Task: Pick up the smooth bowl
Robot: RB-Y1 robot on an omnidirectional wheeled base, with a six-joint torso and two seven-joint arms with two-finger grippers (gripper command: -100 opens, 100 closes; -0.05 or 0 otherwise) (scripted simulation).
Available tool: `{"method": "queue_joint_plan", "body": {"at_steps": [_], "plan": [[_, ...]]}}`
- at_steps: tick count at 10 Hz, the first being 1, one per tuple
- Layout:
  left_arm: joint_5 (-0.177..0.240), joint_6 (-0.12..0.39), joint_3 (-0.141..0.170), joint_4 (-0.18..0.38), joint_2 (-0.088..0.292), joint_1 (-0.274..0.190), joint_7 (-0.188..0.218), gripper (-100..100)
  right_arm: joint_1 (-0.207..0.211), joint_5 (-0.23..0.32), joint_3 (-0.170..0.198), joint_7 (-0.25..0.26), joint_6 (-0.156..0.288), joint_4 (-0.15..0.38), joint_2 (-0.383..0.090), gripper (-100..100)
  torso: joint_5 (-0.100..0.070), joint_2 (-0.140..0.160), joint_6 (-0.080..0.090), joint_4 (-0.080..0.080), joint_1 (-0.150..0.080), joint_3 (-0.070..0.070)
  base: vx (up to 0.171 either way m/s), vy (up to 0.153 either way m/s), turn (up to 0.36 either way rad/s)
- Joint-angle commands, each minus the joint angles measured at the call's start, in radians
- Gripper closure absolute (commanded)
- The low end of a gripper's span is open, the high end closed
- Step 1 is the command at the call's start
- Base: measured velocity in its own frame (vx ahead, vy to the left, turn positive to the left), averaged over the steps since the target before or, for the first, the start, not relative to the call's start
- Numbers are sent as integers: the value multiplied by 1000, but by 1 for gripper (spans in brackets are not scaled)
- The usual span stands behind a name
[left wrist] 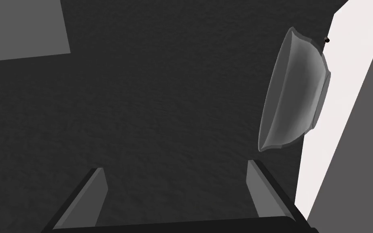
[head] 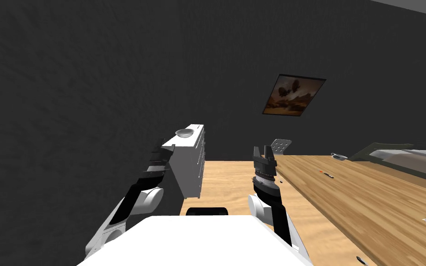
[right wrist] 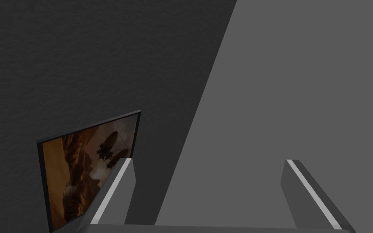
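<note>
Left gripper [left wrist: 175, 166], fingers apart, near shallow grey bowl [left wrist: 295, 91] on white dresser [left wrist: 345, 85].

A home bedroom: white dresser [head: 191, 161], bed [head: 410, 159], framed picture [head: 294, 95].

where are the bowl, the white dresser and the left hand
bowl [left wrist: 295, 89]: left wrist view, middle of its side
white dresser [head: 188, 172]: head view, its near face
left hand [left wrist: 174, 166]: left wrist view, midway between fingertips
</note>
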Motion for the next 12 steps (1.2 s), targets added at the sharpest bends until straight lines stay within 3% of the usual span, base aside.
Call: {"method": "queue_joint_plan", "body": {"at_steps": [1, 4, 5, 6, 7, 9, 10, 11, 12], "plan": [[14, 50, 2, 39, 30, -41, 4, -100, 0, 0, 0, 0, 0, 0, 0, 0, 0, 0, 0, 0, 0, 0, -122, -83, 10], [25, 123, 1, 78, 55, -80, 6, -100, 0, 0, 0, 0, 0, 0, 0, 0, 0, -1, 0, 0, 0, 0, -86, -93, 2], [35, 154, 1, 120, 81, -122, 7, -100, 0, 0, 0, 0, 0, 0, 0, 0, 0, 0, 0, 0, 0, 0, -131, -109, 6], [35, 181, 1, 120, 81, -122, 7, -100, 0, 0, 0, 0, 0, 0, 0, 0, 0, 2, 0, 0, -1, 1, -115, -87, 4], [46, 210, 0, 158, 108, -160, 9, -100, 0, 0, 0, 0, 0, 0, 0, 0, 0, 1, 0, 0, 0, 1, -152, -98, 2], [46, 244, 0, 166, 108, -168, 9, -100, 0, 0, 0, 0, 0, 0, 0, 0, 0, 1, 0, 0, 1, 1, -66, -57, 1], [56, 284, 0, 212, 136, -216, 10, -100, 0, 0, 0, 0, 0, 0, 0, 0, 0, -3, 0, 0, 3, -1, -58, -57, 2], [56, 308, 0, 214, 136, -216, 10, -100, 0, 0, 0, 0, 0, 0, 0, 0, 1, -3, 0, -1, 2, -2, -76, -82, -1], [65, 339, 0, 260, 164, -263, 11, -100, 0, 0, 0, 0, 0, 0, 0, 0, 0, -2, 0, 0, 1, -1, -114, -88, 2]]}}
